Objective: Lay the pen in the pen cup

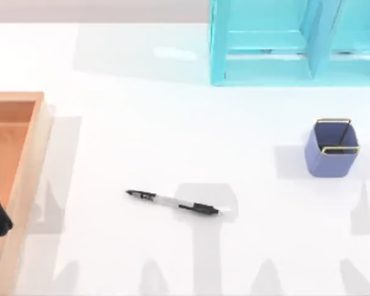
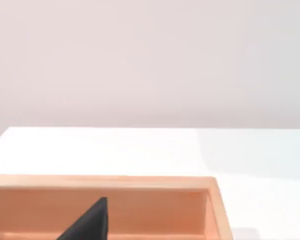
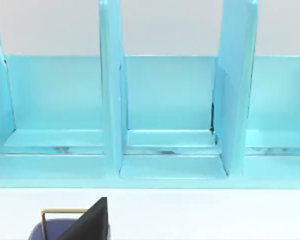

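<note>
pen [image 1: 172, 203] flat on table [image 1: 172, 142], pen cup [image 1: 332, 150] upright well apart

Open table [image 1: 172, 123] around pen [image 1: 172, 202] (cup [image 1: 332, 150] well apart)

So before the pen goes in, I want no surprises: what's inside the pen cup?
The pen cup looks empty from the top view: just blue-violet inner walls below its gold rim. Its floor is hidden. The pen lies on the table.
</note>
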Available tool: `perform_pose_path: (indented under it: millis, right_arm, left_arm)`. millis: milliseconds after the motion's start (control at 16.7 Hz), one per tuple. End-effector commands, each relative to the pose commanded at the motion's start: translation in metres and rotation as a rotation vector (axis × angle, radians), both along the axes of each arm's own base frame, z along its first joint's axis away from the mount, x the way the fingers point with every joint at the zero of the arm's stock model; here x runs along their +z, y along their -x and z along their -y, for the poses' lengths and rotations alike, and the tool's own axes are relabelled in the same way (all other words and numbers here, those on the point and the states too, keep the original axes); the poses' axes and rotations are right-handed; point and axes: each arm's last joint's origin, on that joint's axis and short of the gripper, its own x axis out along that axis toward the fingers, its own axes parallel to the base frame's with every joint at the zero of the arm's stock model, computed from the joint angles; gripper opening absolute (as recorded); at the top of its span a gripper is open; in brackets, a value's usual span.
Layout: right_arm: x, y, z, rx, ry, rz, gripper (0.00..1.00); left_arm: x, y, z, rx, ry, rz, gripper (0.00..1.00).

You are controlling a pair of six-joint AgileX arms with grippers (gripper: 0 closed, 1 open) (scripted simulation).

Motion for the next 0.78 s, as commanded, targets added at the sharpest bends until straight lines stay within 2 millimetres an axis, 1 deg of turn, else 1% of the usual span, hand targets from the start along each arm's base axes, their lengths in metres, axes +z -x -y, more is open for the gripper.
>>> perform_pose_path:
  millis: [180,240,360,480,600,780]
  right_arm:
    - [0.002,0.0,-0.001,0.004,0.001,-0.004,1.0]
    - [0.007,0.0,-0.002,0.013,0.002,-0.011,1.0]
    - [0.023,-0.001,-0.007,0.039,0.01,-0.036,1.0]
    - [0.048,-0.003,-0.013,0.074,0.028,-0.076,1.0]
    - [0.081,-0.01,-0.023,0.119,0.058,-0.127,1.0]
    - [0.137,-0.033,-0.048,0.201,0.137,-0.225,1.0]
  left_arm:
    - [0.0,0.0,0.0,0.0,0.0,0.0,1.0]
    - [0.0,0.0,0.0,0.0,0.0,0.0,1.0]
    - [0.0,0.0,0.0,0.0,0.0,0.0,1.0]
    - [0.0,0.0,0.0,0.0,0.0,0.0,1.0]
    - [0.0,0.0,0.0,0.0,0.0,0.0,1.0]
    - [0.0,0.0,0.0,0.0,0.0,0.0,1.0]
